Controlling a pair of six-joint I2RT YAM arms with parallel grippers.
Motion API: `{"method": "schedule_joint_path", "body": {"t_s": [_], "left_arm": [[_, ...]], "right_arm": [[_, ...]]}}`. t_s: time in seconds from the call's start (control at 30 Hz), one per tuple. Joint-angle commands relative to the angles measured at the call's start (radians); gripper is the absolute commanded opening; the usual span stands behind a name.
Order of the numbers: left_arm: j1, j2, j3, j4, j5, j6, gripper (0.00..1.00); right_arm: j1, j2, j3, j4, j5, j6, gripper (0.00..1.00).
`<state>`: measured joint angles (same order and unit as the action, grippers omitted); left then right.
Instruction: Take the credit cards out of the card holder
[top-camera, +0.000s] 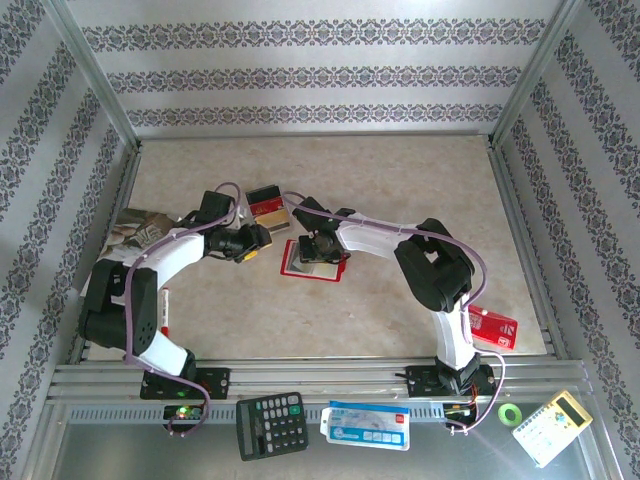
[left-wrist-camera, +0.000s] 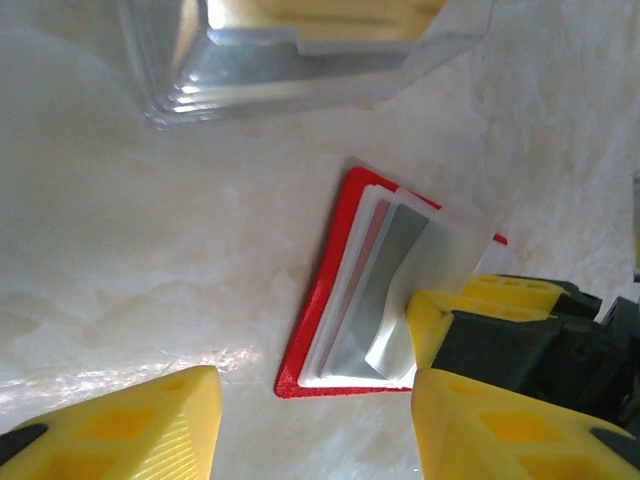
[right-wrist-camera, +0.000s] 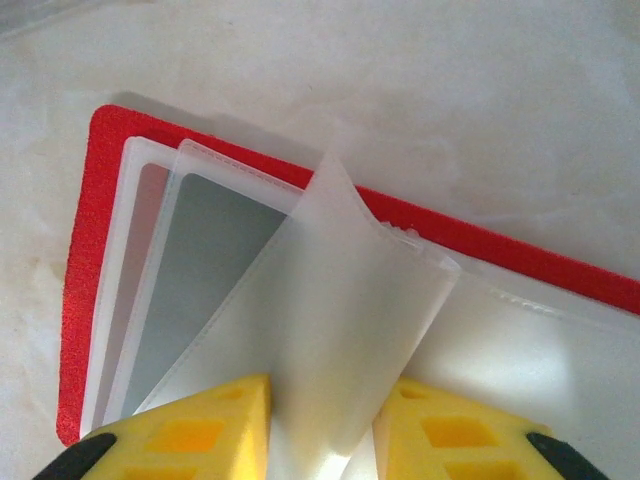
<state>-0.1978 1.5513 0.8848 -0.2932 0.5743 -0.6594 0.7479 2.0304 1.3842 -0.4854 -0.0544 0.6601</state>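
Observation:
The red card holder (top-camera: 312, 262) lies open mid-table, pale pockets up. A grey credit card (right-wrist-camera: 205, 275) sits in one pocket (left-wrist-camera: 385, 275). My right gripper (right-wrist-camera: 320, 405) is closing on a translucent pocket flap (right-wrist-camera: 335, 310), which bows up between the yellow fingers (left-wrist-camera: 450, 315). My left gripper (left-wrist-camera: 310, 430) hovers open just left of the holder (left-wrist-camera: 315, 310), over bare table near its corner. In the top view the right gripper is over the holder's left half. Red, tan and dark cards (top-camera: 266, 203) lie fanned just behind it.
A clear plastic box (left-wrist-camera: 300, 60) lies beyond the holder. A crumpled printed sheet (top-camera: 135, 228) is at far left, a red box (top-camera: 493, 326) at right. On the front shelf are a black calculator (top-camera: 270, 425), blue-white packet (top-camera: 366, 426), green tape roll (top-camera: 510, 412) and pale calculator (top-camera: 552, 428).

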Motion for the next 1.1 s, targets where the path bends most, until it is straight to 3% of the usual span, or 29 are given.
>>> {"method": "schedule_joint_path", "body": {"t_s": [0.0,0.27,0.57,1.07], "left_arm": [[-0.039,0.026,0.019,-0.015,0.037,0.001,0.47],[-0.119,0.089,-0.009,0.078,0.094,-0.048,0.33],[-0.135,0.155,-0.018,0.236,0.184,-0.098,0.32],[-0.138,0.215,-0.028,0.262,0.160,-0.060,0.24]], "right_arm": [[-0.010,0.027,-0.046,-0.044,-0.004,-0.013,0.31],[-0.010,0.006,-0.072,0.006,-0.022,-0.001,0.28],[-0.013,0.000,-0.075,0.030,-0.045,0.004,0.28],[-0.021,-0.013,-0.091,0.053,-0.063,0.015,0.27]]}}
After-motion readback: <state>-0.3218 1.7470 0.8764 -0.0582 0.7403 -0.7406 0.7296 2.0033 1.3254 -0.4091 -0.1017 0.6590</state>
